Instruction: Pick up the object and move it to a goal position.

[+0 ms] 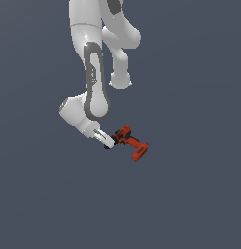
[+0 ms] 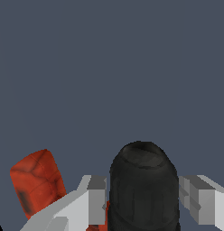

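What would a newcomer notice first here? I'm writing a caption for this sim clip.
The small red-orange drill stands out on the plain grey-blue ground, just below the centre of the exterior view. The big white arm comes down from the top, its hand at the drill's black nose, a finger on each side.

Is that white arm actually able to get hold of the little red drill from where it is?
Probably yes: the tool already has the drill's black nose between its fingers, nothing blocking.
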